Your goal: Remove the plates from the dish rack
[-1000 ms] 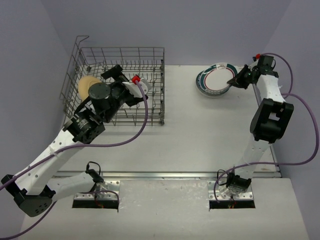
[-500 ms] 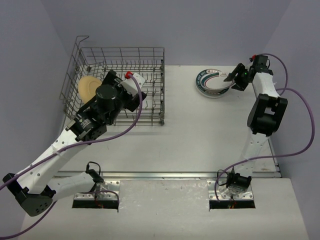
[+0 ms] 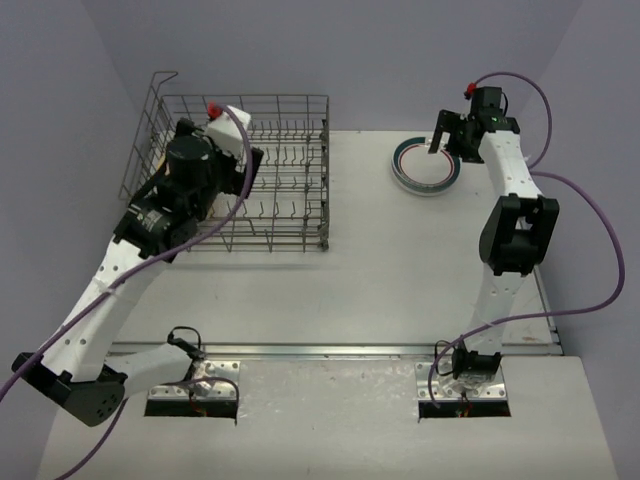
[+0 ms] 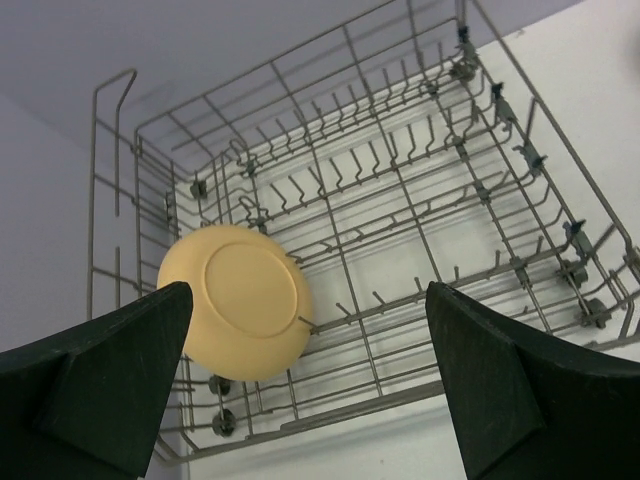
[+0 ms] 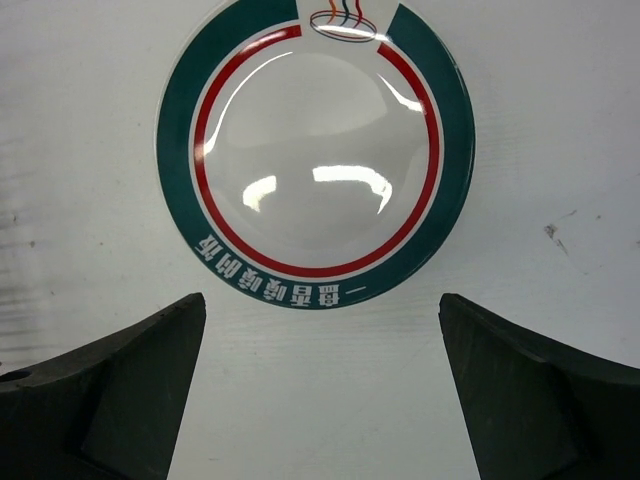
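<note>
Plate (image 4: 238, 300), tan, shows plainly only past the spread left tool (image 4: 307, 290); right tool (image 5: 322, 300) gapes too.

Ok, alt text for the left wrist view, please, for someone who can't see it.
A tan plate stands on edge at the lower left of a grey wire dish rack, its underside toward the camera. The open left gripper, holding nothing, frames the view with its two dark fingers.
</note>
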You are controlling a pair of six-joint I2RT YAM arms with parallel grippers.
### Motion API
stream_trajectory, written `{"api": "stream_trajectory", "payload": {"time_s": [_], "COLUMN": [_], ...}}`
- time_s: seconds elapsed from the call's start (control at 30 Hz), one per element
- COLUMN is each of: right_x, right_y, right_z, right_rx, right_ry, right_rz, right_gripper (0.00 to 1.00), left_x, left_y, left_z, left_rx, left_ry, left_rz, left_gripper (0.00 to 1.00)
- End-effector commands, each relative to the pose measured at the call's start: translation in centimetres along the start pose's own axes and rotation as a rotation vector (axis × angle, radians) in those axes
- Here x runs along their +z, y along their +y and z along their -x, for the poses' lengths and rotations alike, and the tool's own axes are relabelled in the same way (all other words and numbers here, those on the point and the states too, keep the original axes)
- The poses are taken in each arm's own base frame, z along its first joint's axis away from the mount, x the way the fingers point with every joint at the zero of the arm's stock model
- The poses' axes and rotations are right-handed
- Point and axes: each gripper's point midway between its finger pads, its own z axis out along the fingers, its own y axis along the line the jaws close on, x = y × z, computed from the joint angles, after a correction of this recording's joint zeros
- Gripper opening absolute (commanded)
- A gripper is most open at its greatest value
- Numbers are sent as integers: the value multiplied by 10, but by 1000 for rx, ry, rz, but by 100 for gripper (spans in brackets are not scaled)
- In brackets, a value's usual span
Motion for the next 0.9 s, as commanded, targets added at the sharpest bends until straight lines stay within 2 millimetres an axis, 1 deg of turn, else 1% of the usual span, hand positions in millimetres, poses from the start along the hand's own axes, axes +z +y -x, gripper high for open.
{"api": "stream_trajectory", "payload": {"time_s": [0.0,0.03,0.07,0.13,0.17,0.27,0.3,0.37,0.47,0.53,0.7,0.77,0.87], "right_x": [-54,-64,-61,-85,-97,-115,-118,-131,-136,-139,-143,-144,-144], "right_y": [-16,-11,-8,9,14,23,25,29,30,32,37,38,38], "right_z": [34,34,23,13,15,-2,-8,-14,-30,-36,-47,-51,-54], "right_rx": [-46,-55,-57,-74,-88,-118,-128,-153,-162,-162,-150,-147,-144], "right_ry": [-125,-146,-121,-133,-150,-127,-115,-112,-91,-84,-54,-46,-45], "right_rz": [-68,-42,-17,82,104,162,181,204,227,241,275,284,287], "right_gripper": [99,99,99,99,99,99,99,99,99,99,99,99,99], "left_x": [2,7,6,13,18,32,35,47,59,67,85,89,97], "left_y": [24,40,37,49,54,79,85,106,127,138,155,161,163], "left_z": [-2,-8,-11,-28,-37,-68,-75,-96,-113,-121,-128,-132,-139], "left_rx": [-224,-300,-314,-415,-461,-610,-638,-679,-680,-656,-616,-601,-597], "left_ry": [89,122,136,206,241,334,351,391,407,414,440,450,467], "left_rz": [-23,-5,-32,-43,-56,-54,-54,-29,3,10,18,27,21], "left_gripper": [100,100,100,100,100,100,100,100,100,100,100,100,100]}}
